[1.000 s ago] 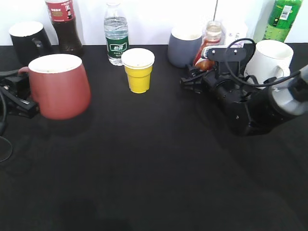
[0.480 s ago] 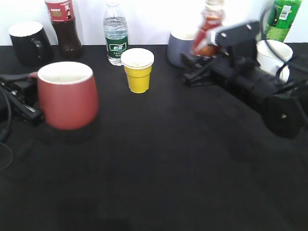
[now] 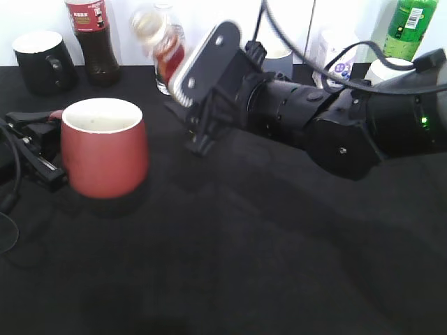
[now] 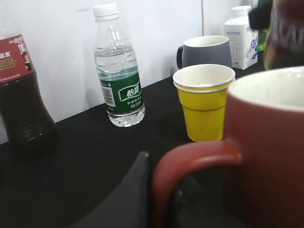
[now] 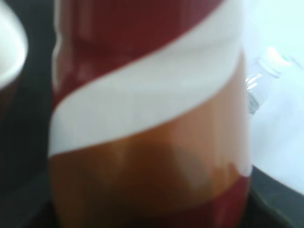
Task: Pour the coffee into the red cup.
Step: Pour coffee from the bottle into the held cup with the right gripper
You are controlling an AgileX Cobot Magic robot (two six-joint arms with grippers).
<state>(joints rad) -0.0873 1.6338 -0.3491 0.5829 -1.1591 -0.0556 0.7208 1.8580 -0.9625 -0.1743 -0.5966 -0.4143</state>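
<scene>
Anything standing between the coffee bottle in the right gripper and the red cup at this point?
No. In the exterior view only bare black table separates the tilted coffee bottle, held by the right gripper, from the red cup.

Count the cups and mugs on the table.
5: black mug back left, red cup front left, yellow cup and grey mug behind the right arm, white mug back right. The arm may hide others.
</scene>
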